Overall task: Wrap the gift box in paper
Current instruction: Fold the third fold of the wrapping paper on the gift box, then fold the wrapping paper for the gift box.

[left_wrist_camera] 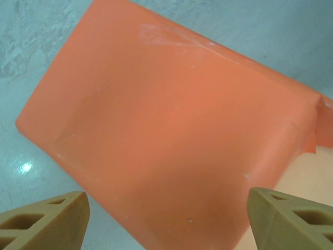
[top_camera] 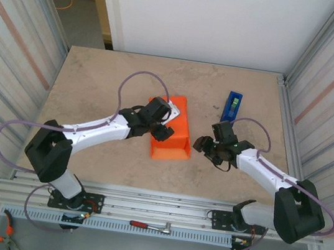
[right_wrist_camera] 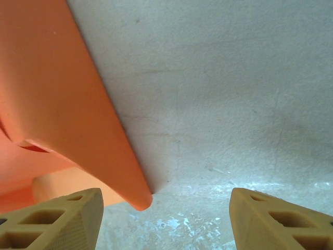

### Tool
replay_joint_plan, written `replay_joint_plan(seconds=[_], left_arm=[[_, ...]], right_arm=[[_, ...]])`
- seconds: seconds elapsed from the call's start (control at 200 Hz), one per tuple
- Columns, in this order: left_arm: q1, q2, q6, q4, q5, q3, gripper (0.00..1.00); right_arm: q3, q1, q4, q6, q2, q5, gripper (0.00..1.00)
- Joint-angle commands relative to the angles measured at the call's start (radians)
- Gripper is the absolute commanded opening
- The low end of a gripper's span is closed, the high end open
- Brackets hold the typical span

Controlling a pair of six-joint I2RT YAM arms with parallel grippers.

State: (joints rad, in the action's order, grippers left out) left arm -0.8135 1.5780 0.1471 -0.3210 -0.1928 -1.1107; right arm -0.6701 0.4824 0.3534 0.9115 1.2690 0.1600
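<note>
Paper (top_camera: 174,142) sits folded on the counter (top_camera: 97,89), long axis running away from me, my left hand (left_wrist_camera: 166,194) spread wide and empty over it, farther away than my right hand (right_wrist_camera: 166,191), also wide, just off its right edge.

The paper (left_wrist_camera: 156,135) looked thin and matt, its orange face smooth apart from soft creases, with one slightly shiny clear patch near an edge. The counter (right_wrist_camera: 234,104) was a smooth, mottled, stone-like surface with a faint sheen. The left claw (left_wrist_camera: 166,202) and right claw (right_wrist_camera: 165,194) had fingers (left_wrist_camera: 47,221) of matt tan plastic. The tape dispenser (top_camera: 232,106) was blue plastic; the side walls (top_camera: 15,46) looked like ribbed metal
</note>
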Motion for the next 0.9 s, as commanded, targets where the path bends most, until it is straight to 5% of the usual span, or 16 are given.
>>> replay_joint_plan(seconds=[0.0,0.897], left_arm=[[-0.024,0.033,0.094,-0.013,-0.025,0.010,0.80],[-0.076,0.101,0.113,0.151,-0.191,0.127,0.75]], right_arm=[[0.004,-0.021,-0.034,-0.030,-0.004,0.103,0.64],[-0.045,0.067,-0.133,-0.021,0.213,0.141,0.58]])
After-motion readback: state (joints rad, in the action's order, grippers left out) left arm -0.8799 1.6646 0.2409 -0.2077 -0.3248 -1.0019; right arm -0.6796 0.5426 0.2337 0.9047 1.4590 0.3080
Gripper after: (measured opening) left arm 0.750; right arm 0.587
